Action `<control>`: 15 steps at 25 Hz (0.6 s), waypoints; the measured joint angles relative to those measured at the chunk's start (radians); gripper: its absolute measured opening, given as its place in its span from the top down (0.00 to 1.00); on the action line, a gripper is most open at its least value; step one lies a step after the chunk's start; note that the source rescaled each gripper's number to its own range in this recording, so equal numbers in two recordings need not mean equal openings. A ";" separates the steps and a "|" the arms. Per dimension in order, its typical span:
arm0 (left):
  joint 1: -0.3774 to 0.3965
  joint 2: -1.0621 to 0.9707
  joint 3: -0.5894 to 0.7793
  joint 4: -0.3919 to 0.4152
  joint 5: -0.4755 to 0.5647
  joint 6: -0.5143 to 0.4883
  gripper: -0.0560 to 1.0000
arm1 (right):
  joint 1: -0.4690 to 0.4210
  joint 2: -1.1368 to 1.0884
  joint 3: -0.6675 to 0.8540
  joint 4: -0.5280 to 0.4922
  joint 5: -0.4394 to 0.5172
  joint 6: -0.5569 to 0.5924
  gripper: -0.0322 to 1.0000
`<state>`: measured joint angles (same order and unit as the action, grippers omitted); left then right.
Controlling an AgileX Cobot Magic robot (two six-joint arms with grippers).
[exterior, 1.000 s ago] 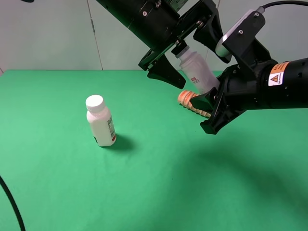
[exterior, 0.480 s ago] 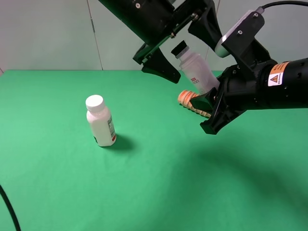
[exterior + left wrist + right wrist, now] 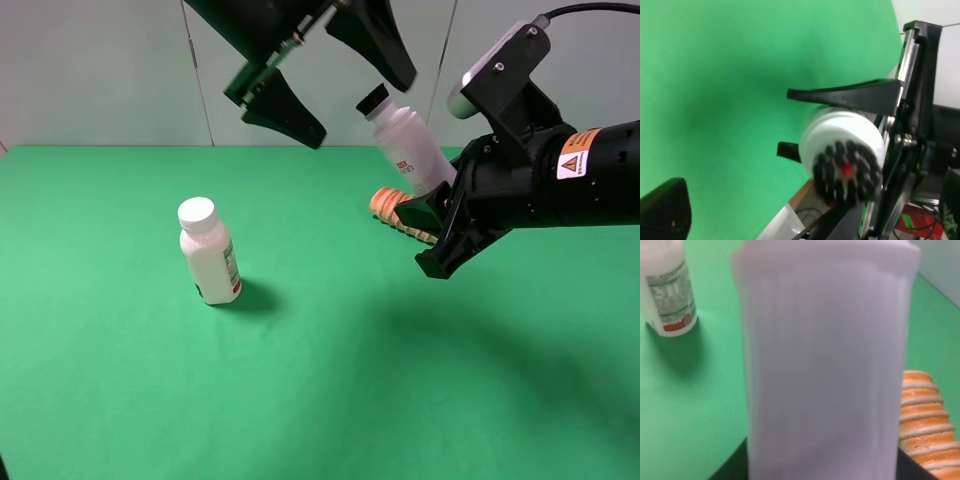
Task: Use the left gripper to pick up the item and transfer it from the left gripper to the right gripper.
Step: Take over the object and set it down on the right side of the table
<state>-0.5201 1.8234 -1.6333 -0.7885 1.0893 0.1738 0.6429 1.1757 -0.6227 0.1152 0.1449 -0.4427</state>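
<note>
The slim white bottle (image 3: pixel 408 145) with its black cap (image 3: pixel 372 100) hangs tilted above the green table, cap toward the upper left. My right gripper (image 3: pixel 418 240), with the orange warning sticker, is shut on the bottle's lower body. The bottle fills the right wrist view (image 3: pixel 825 365). My all-black left gripper (image 3: pixel 360 112) is open at the top, its fingers spread wide on either side of the cap and not touching it. In the left wrist view the cap end (image 3: pixel 847 170) faces the camera, the bottle held between the right gripper's fingers.
A stout white bottle (image 3: pixel 210 255) with a wide white cap stands upright on the green table (image 3: pixel 300 400) at the left; it also shows in the right wrist view (image 3: pixel 667 290). An orange ridged bread roll (image 3: pixel 385 205) lies under the right gripper (image 3: pixel 922 425).
My left gripper has let go of the slim bottle, opened wide and drawn back up and to the left. The bottle stays in the right gripper, which has not moved.
</note>
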 joint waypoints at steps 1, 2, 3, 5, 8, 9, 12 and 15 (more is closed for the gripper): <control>0.012 -0.015 0.000 0.009 0.010 0.000 0.00 | 0.000 0.000 0.000 0.000 0.000 0.000 0.97; 0.021 -0.027 0.000 0.017 0.014 0.000 0.00 | 0.000 0.000 0.000 0.000 0.000 0.000 0.97; 0.028 -0.042 0.000 0.027 0.018 0.000 0.00 | 0.000 0.000 0.000 0.000 0.000 0.000 0.97; 0.045 -0.075 0.000 0.055 0.023 0.000 0.00 | 0.000 0.000 0.000 0.000 0.000 0.000 0.97; 0.073 -0.149 0.000 0.113 0.031 -0.009 0.00 | 0.000 0.000 0.000 0.000 0.000 0.000 0.97; 0.079 -0.172 0.000 0.134 0.031 -0.016 0.00 | 0.000 0.000 0.000 0.000 0.001 0.000 0.97; 0.083 -0.239 0.000 0.218 0.035 -0.044 0.00 | 0.000 0.000 0.000 0.000 0.001 0.000 0.97; 0.083 -0.300 0.000 0.304 0.040 -0.080 0.00 | 0.000 0.000 0.000 0.000 0.002 0.000 0.97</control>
<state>-0.4375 1.5239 -1.6333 -0.4840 1.1293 0.0933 0.6429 1.1757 -0.6227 0.1152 0.1469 -0.4427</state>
